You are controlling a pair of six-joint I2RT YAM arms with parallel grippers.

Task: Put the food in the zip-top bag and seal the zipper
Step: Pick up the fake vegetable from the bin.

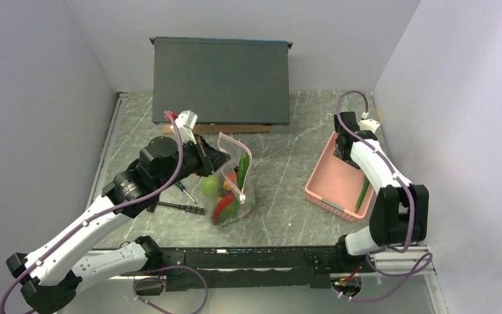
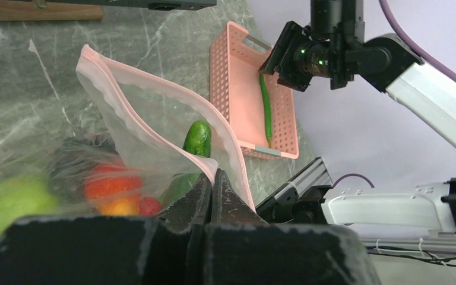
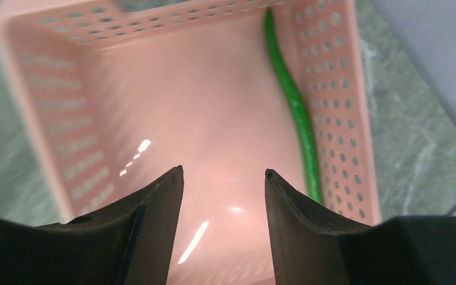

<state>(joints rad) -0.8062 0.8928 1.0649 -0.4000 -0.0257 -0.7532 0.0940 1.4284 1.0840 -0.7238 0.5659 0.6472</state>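
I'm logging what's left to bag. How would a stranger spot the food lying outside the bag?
Look to the pink perforated basket on the table's right side. Inside, along one wall, lies a thin, wavy green vegetable, its only contents.

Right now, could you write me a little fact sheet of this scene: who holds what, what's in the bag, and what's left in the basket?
left gripper: shut, pinching the zip-top bag at its mouth
right gripper: open, holding nothing, above the pink basket
zipper: unsealed, mouth gaping
in the bag: cucumber, lime-green fruit, red and orange pieces
in the basket: one thin green vegetable along a side wall
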